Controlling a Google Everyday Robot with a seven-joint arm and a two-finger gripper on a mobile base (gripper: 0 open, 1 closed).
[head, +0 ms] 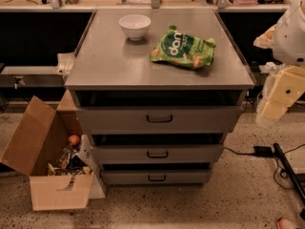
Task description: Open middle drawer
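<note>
A grey metal cabinet has three stacked drawers. The middle drawer point(190, 154) has a medium-height grey front with a small dark bar handle point(157, 154) at its centre, and a dark gap shows above its front. The taller top drawer point(200, 119) sits above it and the shortest bottom drawer point(186, 177) below. My arm hangs at the right edge of the view. The gripper point(270, 109) is a pale cream piece beside the cabinet's right side, higher than the cabinet top and apart from all the handles.
A white bowl point(135, 26) and a green snack bag point(183, 48) lie on the cabinet top point(109, 61). An open cardboard box point(47, 156) with clutter stands on the floor at the left. Black cables and a plug point(263, 151) lie on the floor at the right.
</note>
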